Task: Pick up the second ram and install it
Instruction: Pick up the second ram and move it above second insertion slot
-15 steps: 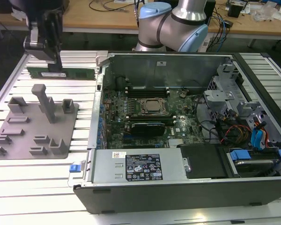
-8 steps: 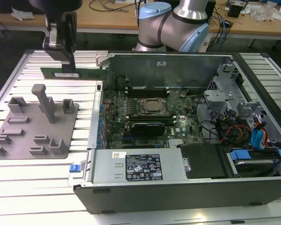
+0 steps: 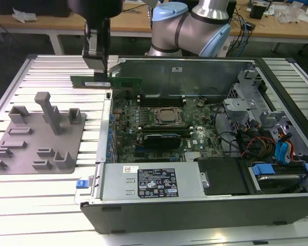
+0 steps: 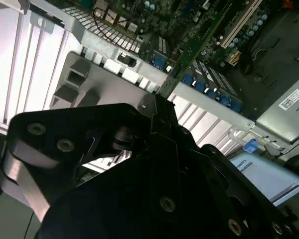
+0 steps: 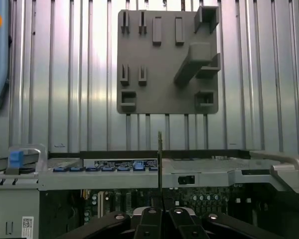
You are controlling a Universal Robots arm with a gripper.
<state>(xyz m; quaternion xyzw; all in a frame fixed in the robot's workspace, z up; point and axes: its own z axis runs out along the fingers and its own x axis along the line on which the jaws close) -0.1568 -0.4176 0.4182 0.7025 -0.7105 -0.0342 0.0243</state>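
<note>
In the exterior view, the gripper (image 3: 100, 70) hangs at about ten o'clock from the processor socket (image 3: 167, 117), its fingers closed on the upper edge of the second ram (image 3: 118, 82). The ram is a thin green board held level, its long axis running nine to three o'clock. One end is over the ribbed metal table (image 3: 51, 66) and the other over the inside of the open computer case (image 3: 185, 77). At six o'clock from the socket, the grey power supply (image 3: 113, 184) carries a black label (image 3: 158, 183) with white print. The matte grey fixture tray (image 3: 20, 154), with upright posts, lies at nine o'clock from the case.

In the second wrist view, the black gripper (image 4: 159, 107) pinches the ram (image 4: 187, 59), seen edge-on as a narrow green strip reaching over the case wall towards the motherboard (image 4: 189, 15).

In the first wrist view, the ram (image 5: 160, 159) shows as a thin line extending from between the closed fingers (image 5: 150, 219). It crosses the case wall just beside a strip label (image 5: 125, 164), and its edge points towards the fixture tray (image 5: 164, 94).
</note>
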